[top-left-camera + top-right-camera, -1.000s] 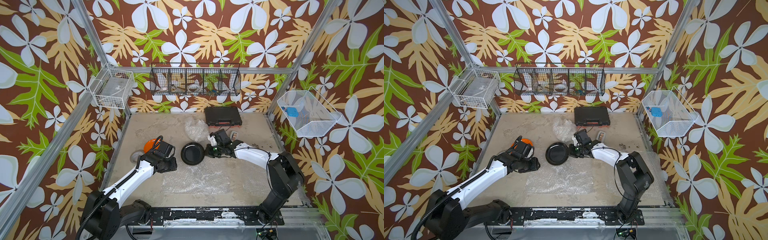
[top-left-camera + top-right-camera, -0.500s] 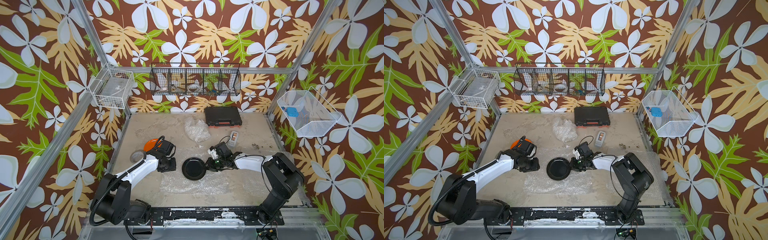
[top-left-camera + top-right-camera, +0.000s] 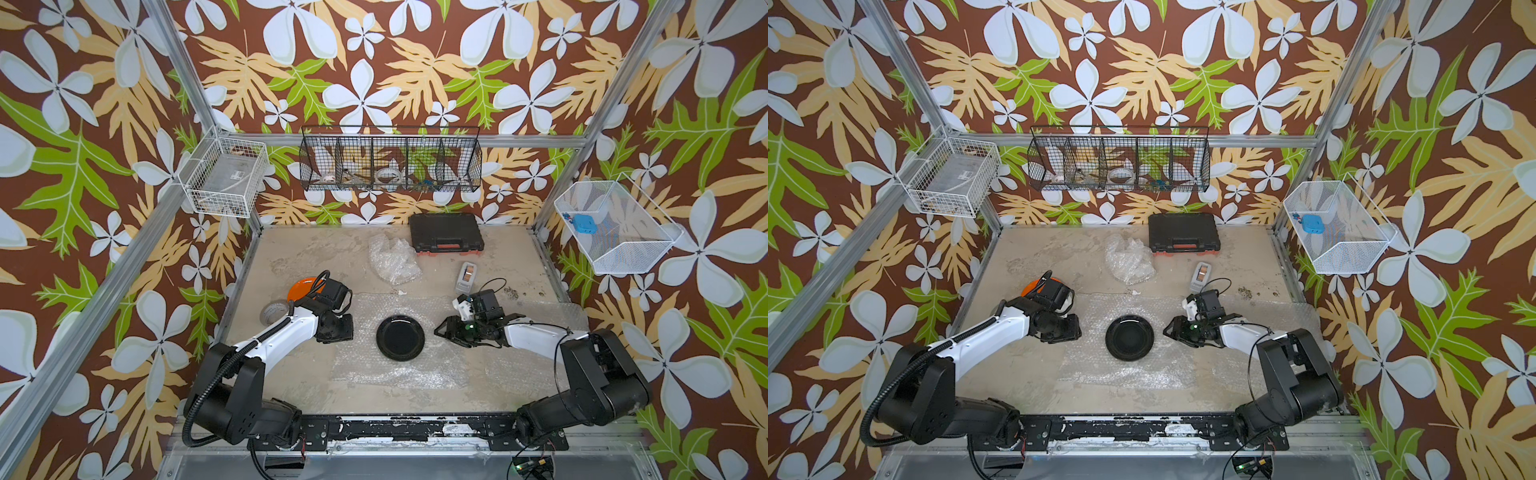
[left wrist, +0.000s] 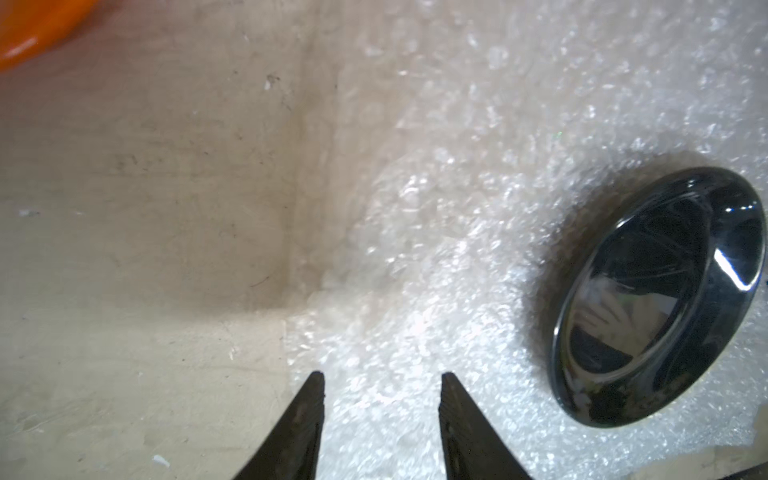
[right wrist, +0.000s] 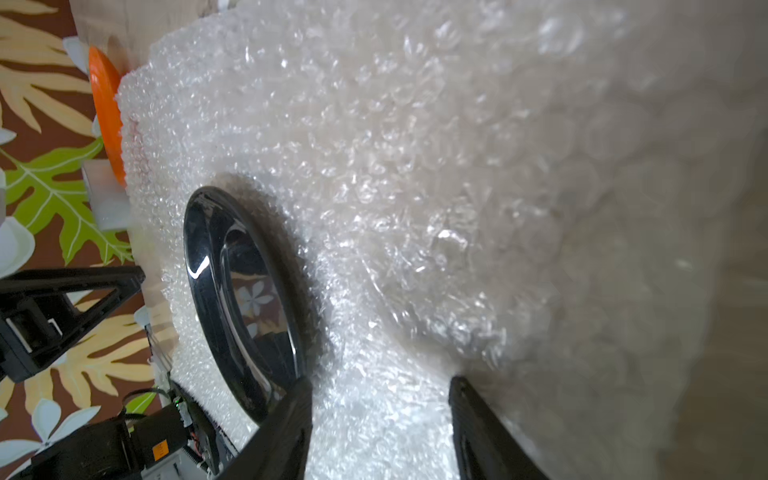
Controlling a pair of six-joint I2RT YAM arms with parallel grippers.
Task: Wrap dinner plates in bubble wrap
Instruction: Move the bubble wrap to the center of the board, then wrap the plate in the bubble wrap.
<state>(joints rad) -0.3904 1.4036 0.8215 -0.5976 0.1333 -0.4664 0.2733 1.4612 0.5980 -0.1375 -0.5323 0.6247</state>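
the right gripper (image 5: pixel 380 380) has its jaws apart and holds nothing. its tips sit low over the wrap (image 3: pixel 395 374), near the right rim of the black plate (image 3: pixel 400 336); in the wrist view i cannot tell if one tip touches it. the right arm lies low, forearm stretched in from the right. the left gripper (image 4: pixel 382 376) is also parted and empty, with its tips at the wrap's left edge, where bare table (image 4: pixel 124 249) begins. the left arm reaches in with its wrist bent down, short of the plate. the black plate lies flat mid-wrap, with wrap showing on every side. the orange plate (image 3: pixel 301 287) sits behind the left wrist, past the wrap's far corner. a wad (image 3: pixel 392 259), a tape dispenser (image 3: pixel 467 276) and a case (image 3: pixel 445 232) lie further back.
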